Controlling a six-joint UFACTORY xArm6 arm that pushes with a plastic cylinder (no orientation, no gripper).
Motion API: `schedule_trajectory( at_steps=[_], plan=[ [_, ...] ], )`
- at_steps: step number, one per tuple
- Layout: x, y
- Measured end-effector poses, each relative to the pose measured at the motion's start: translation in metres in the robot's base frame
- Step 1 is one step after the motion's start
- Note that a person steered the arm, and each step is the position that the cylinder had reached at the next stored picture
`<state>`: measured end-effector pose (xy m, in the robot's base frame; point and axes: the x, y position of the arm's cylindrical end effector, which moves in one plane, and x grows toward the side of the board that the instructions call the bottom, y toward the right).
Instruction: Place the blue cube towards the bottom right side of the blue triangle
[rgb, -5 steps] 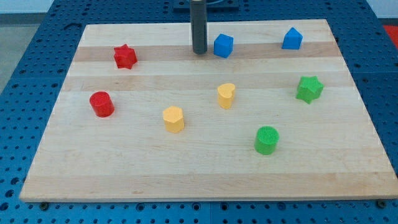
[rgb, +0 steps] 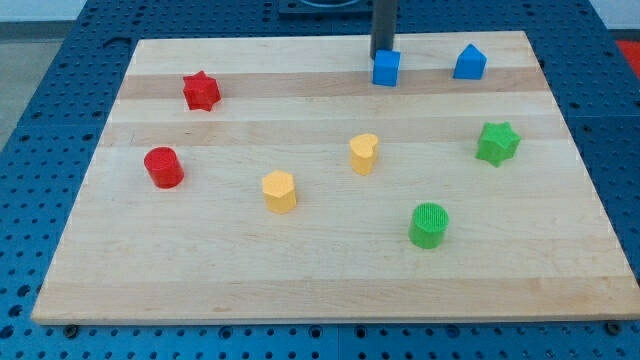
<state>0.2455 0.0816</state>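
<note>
My tip (rgb: 384, 53) sits just behind the blue cube (rgb: 386, 68), seemingly touching its far edge, though the cube hides the very end. The end effector is a bare rod, holding nothing. The cube stands left of the blue triangle (rgb: 470, 63), well apart, on the bench (rgb: 320, 270).

Single raised view over whole board (rgb: 320, 290)

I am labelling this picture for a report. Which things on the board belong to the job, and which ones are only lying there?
Part of the job:
blue cube
blue triangle
my tip, just behind the blue cube at the view's top

Only lying there:
red star
red cylinder
two yellow blocks
green star
green cylinder
</note>
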Motion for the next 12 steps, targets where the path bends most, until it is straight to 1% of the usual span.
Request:
schedule_trajectory(
  at_steps=[1, 2, 3, 4, 5, 6, 7, 8, 9, 10, 11, 12],
  plan=[
    [0.047, 0.005],
    [0.077, 0.007],
    [0.04, -0.003],
    [0.042, -0.055],
    [0.087, -0.09],
    [0.128, -0.093],
    [0.154, -0.079],
    [0.141, -0.022],
    [0.124, 0.01],
    [0.122, 0.004],
    [0.112, -0.022],
    [0.112, -0.061]
  ],
)
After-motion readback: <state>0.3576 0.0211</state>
